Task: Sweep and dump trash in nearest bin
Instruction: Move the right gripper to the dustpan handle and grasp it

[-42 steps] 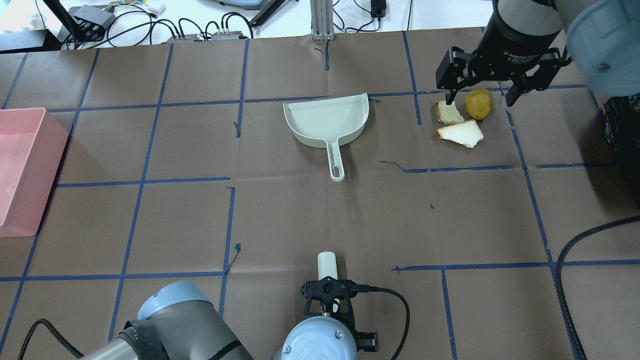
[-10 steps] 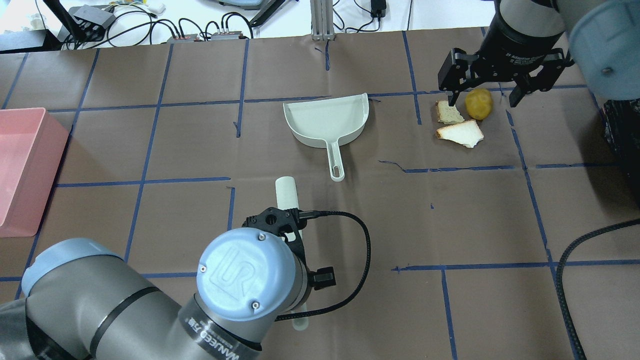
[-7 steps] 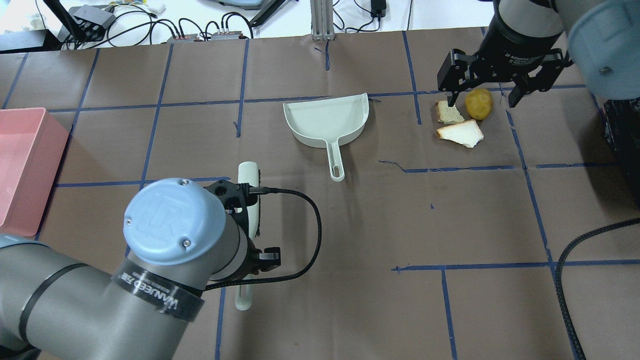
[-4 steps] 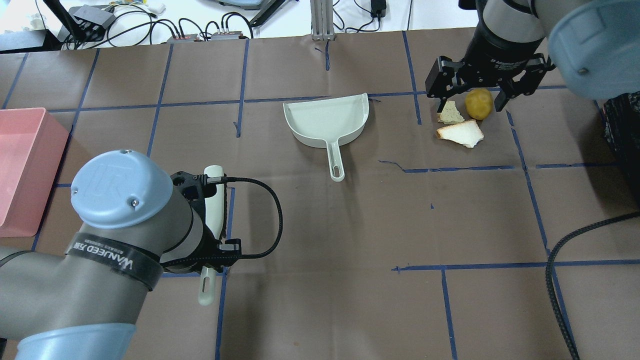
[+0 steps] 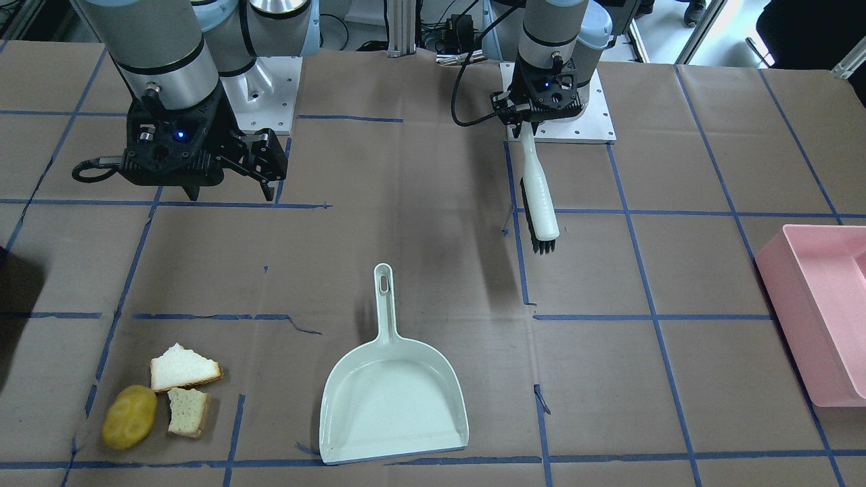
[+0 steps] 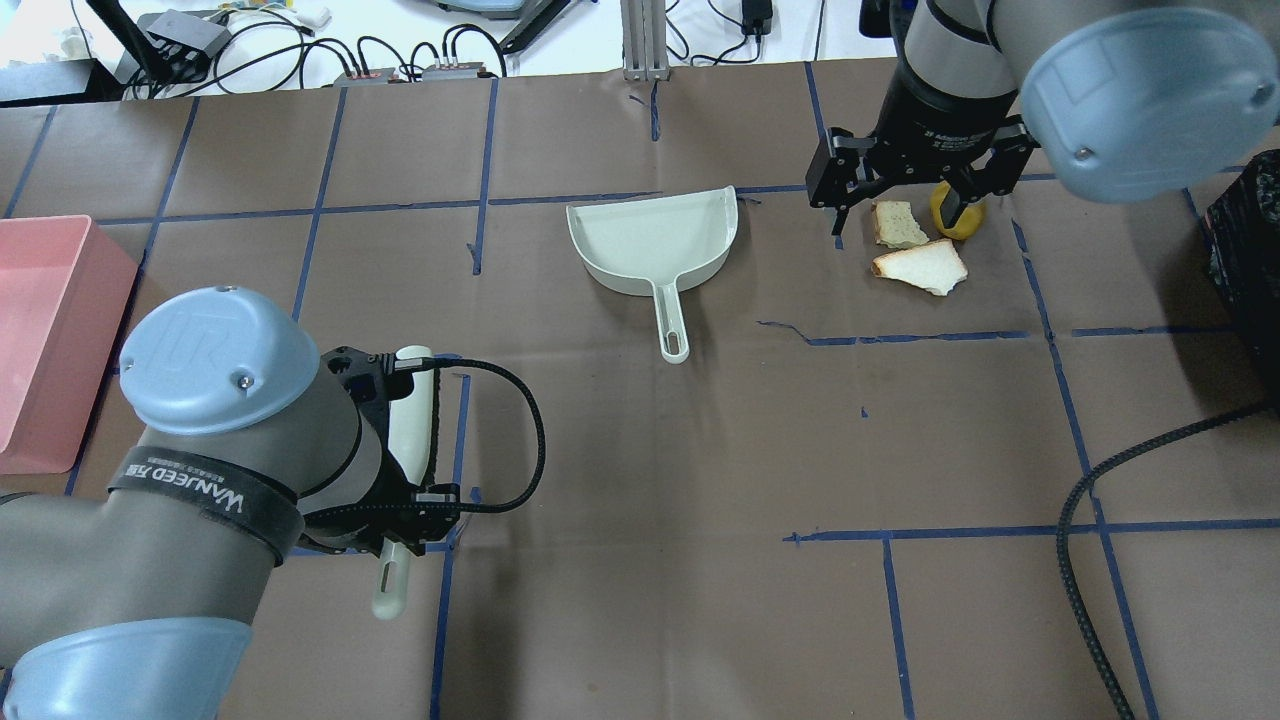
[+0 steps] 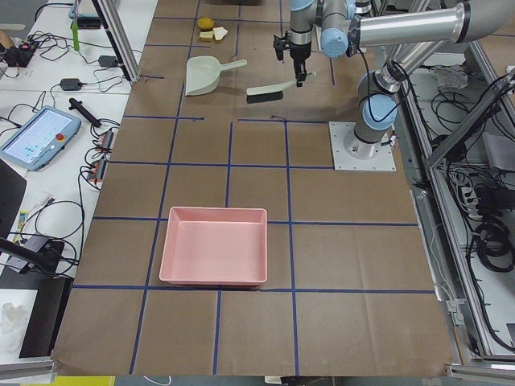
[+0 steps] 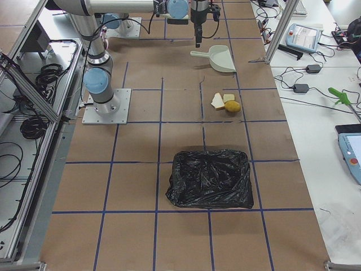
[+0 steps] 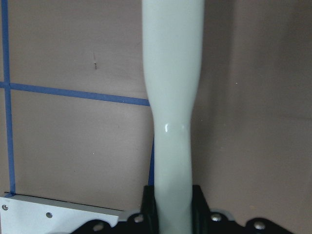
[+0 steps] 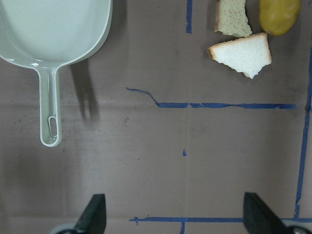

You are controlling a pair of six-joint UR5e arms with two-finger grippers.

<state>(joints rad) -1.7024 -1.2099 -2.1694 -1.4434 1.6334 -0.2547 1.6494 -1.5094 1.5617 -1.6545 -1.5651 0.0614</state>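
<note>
The trash lies together at the far right: two bread pieces [image 6: 898, 224] [image 6: 925, 266] and a yellow potato [image 6: 950, 218], partly behind a finger; they also show in the front view [image 5: 183, 367] [image 5: 187, 411] [image 5: 128, 416]. The pale green dustpan [image 6: 650, 240] lies flat at mid-table, handle toward me. My right gripper [image 6: 898, 195] is open and empty, hovering high; its wrist view shows the dustpan [image 10: 53, 29] at upper left and the bread [image 10: 243, 53] at upper right. My left gripper [image 5: 534, 120] is shut on a white brush [image 5: 539, 196], held above the table at the near left.
A pink bin [image 6: 40, 330] stands at the table's left edge. A bin lined with a black bag [image 8: 210, 178] stands at the right end, nearer the trash. Blue tape lines cross the brown table cover [image 6: 700, 450]. Cables lie beyond the far edge.
My left arm has swung the brush from the near middle to the near left. My right gripper, still open, has shifted left over the trash toward the dustpan.
</note>
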